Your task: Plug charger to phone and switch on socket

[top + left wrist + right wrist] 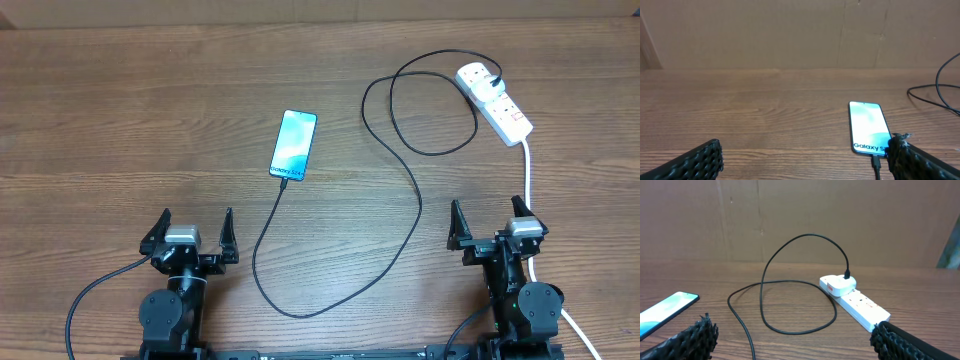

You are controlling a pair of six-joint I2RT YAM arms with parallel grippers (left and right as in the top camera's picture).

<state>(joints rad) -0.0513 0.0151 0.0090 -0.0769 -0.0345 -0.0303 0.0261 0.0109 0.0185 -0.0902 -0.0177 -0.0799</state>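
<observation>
The phone (294,145) lies on the wooden table with its blue screen lit; it also shows in the left wrist view (868,127) and the right wrist view (666,309). The charger cable (415,195) runs from a connector seated in the phone's near end (876,161) in long loops to a white plug in the white socket strip (495,101), also in the right wrist view (855,300). My left gripper (188,240) is open and empty near the front edge, short of the phone. My right gripper (496,227) is open and empty, in front of the strip.
The strip's thick white cord (529,180) runs back past my right gripper toward the front right edge. A cardboard wall (790,30) closes the far side of the table.
</observation>
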